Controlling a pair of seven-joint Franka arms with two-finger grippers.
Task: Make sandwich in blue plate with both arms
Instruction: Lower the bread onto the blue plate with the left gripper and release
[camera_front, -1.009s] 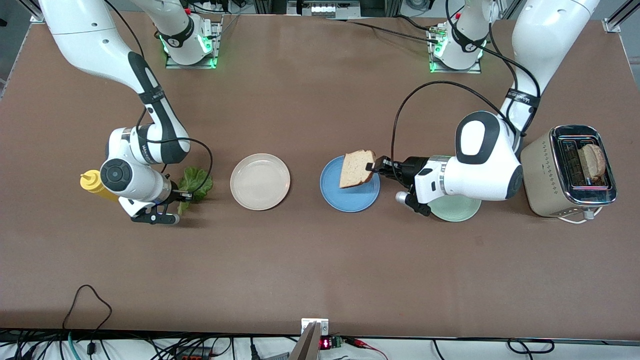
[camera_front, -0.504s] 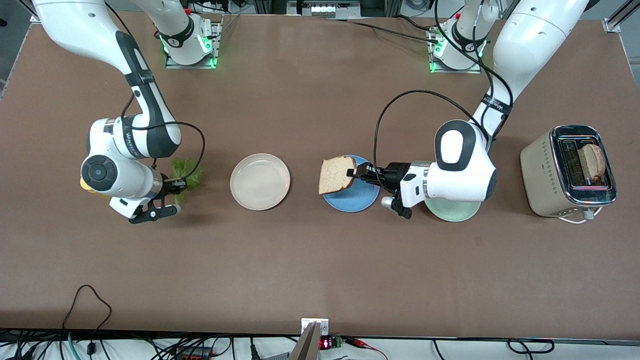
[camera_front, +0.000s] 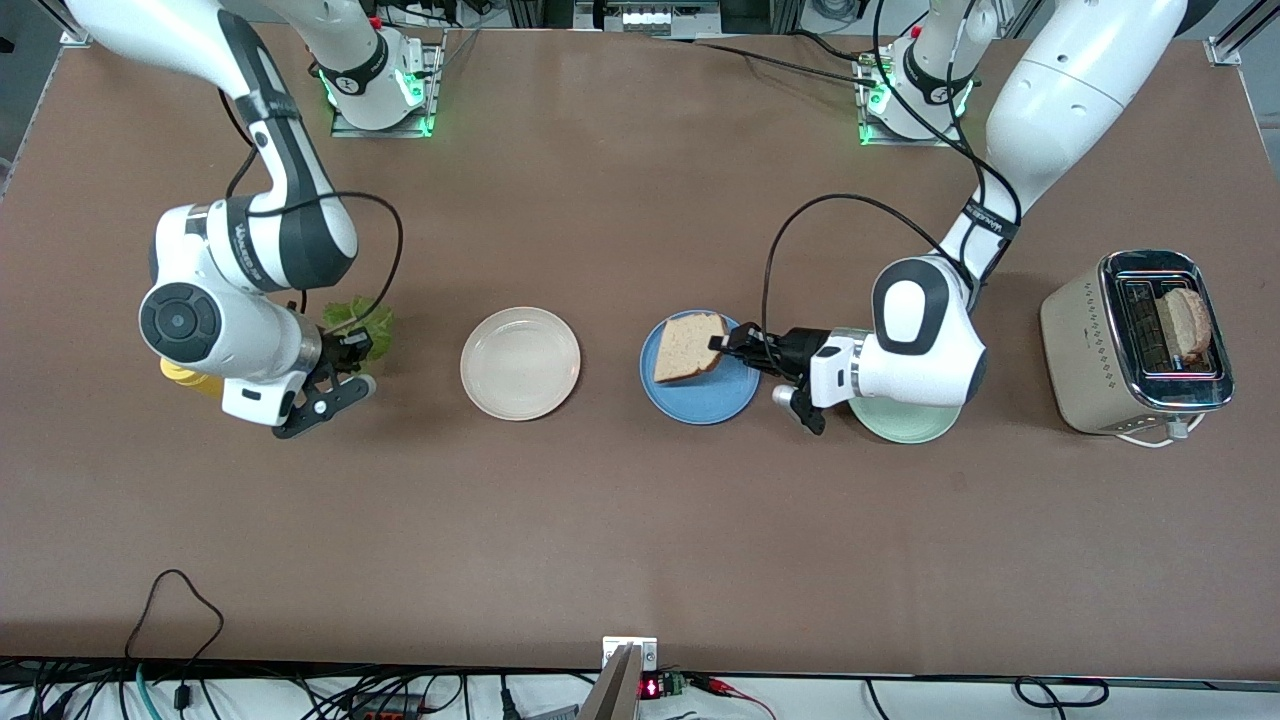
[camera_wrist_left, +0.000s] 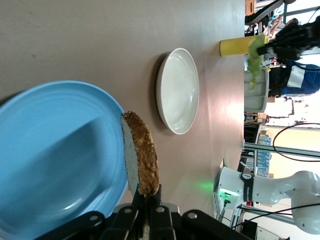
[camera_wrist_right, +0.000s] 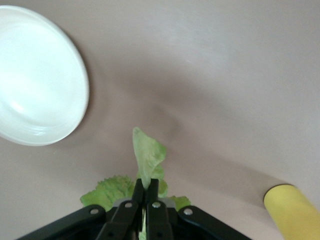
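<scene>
1. Currently, the left arm (camera_front: 925, 335) is reaching from its base at the upper edge of the front view down to mid-frame. Its wrist is hanging over the pale mint-green plate (camera_front: 905, 425), so a careless swing could be knocking that plate or the toaster (camera_front: 1100, 350) beside it.
2. The right arm (camera_front: 240, 290) is working at its own end of the table, at mid-height in the frame. Its wrist is hanging over the yellow squeeze bottle (camera_front: 185, 378), and a low move could be tipping it.
3. The blue plate (camera_front: 700, 400) is sitting at the frame's centre, near the beige-white plate (camera_front: 520, 363).
4. The bread slice (camera_front: 688, 346) is hanging tilted over the blue plate's side toward the beige-white plate. I cannot tell whether it is touching the plate. Released at this angle, it could be toppling across the rim onto the table.
5. The lettuce leaf (camera_front: 355, 318) is dangling above the table near the bottle. Such a thin pinch could be tearing or dropping it.
6. The left gripper (camera_front: 722, 345) is clenching the slice's crust edge.
7. The right gripper (camera_front: 350, 345) is pinching the leaf tightly.
</scene>
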